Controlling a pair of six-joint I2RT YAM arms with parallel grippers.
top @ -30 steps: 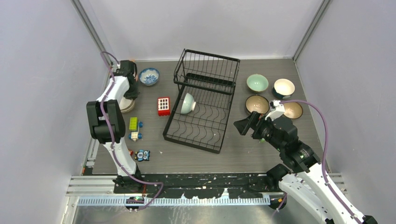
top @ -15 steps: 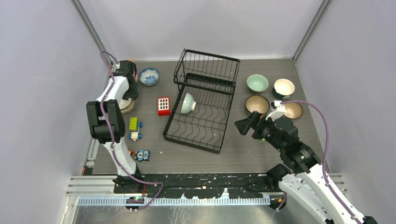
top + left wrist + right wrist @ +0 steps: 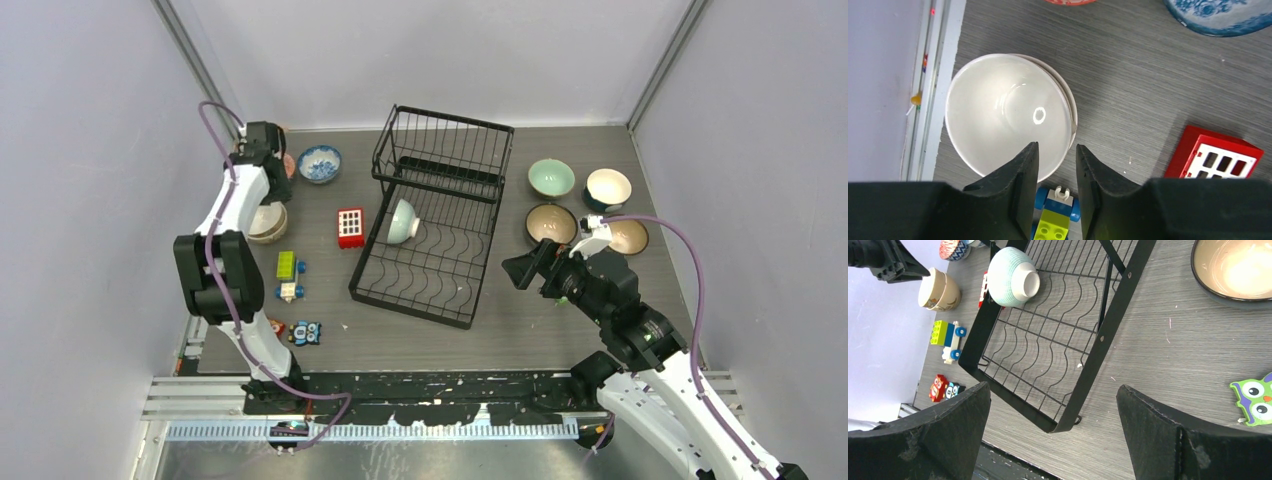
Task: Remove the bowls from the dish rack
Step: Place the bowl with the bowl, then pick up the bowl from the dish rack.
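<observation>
Lying sideways at the dish rack's (image 3: 430, 272) left edge, the bowl (image 3: 403, 220) turns its foot toward the wide-open, empty right end effector (image 3: 518, 270).

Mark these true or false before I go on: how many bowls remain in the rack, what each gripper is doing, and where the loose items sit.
1. Only one pale green bowl is in the dish rack, lying on its side. True.
2. The right gripper is shut on a bowl. False: it is wide open and holds nothing.
3. The left gripper clamps the cream bowl. False: its jaws are slightly apart above the rim, with nothing between them.
4. On the table to the right of the rack sit four bowls. True.
5. The red block lies inside the rack. False: it is on the table beside the rack's left edge.
</observation>
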